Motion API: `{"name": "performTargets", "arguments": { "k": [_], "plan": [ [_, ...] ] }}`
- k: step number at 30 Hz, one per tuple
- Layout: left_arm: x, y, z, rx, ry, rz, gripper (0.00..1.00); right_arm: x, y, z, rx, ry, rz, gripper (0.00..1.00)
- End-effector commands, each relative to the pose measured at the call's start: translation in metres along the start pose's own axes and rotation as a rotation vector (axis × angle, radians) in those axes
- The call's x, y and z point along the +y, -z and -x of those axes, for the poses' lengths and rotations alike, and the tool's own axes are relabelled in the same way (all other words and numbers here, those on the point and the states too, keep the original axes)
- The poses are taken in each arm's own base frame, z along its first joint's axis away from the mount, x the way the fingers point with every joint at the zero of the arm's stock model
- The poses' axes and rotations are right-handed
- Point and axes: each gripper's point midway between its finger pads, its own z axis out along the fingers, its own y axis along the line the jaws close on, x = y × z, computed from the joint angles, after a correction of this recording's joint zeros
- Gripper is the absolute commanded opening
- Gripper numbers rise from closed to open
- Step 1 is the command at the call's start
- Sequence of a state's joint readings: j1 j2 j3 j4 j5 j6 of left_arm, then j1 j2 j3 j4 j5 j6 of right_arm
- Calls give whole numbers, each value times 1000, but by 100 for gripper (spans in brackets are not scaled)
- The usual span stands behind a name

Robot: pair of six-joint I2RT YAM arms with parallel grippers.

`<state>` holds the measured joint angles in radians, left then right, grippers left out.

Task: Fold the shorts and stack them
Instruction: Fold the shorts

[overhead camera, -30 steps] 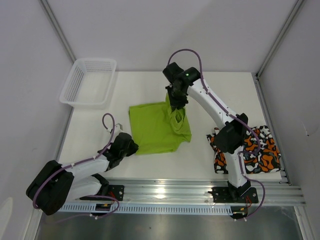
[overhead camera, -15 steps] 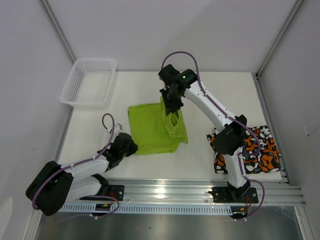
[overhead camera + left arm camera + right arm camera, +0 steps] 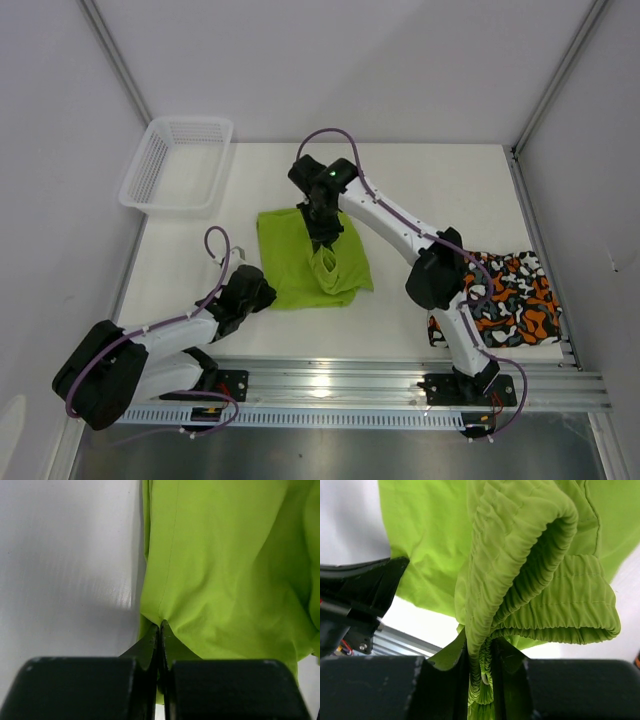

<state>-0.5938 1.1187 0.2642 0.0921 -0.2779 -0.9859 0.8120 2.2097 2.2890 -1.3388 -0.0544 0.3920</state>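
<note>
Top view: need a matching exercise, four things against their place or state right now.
Column 1
1. green shorts
2. camouflage shorts
3. basket
4. left gripper

Column 2
A. at the far left corner of the table
B. shut on the near left corner of the green shorts
C. in the middle of the table, waistband pinched and lifted by the right gripper
D. on the near right side of the table

Pairs: 1-C, 2-D, 3-A, 4-B
</note>
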Motion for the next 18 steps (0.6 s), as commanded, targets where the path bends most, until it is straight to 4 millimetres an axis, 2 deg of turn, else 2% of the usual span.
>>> {"name": "performTargets", "arguments": {
  "k": [1,3,10,16,18],
  "plan": [
    [10,2,-6,19,-40,33,0,15,-20,4,7,-29,26,0],
    [12,3,-7,21,-40,34,0,20,-34,8,5,-38,39,0],
    [14,3,-10,29,-42,33,0,47,-61,21,-16,-80,134,0],
    [15,1,-13,39,-50,34,0,63,-72,39,-94,-94,177,2],
    [15,1,-13,41,-51,33,0,70,-74,40,-105,-82,194,6]
  ]
}}
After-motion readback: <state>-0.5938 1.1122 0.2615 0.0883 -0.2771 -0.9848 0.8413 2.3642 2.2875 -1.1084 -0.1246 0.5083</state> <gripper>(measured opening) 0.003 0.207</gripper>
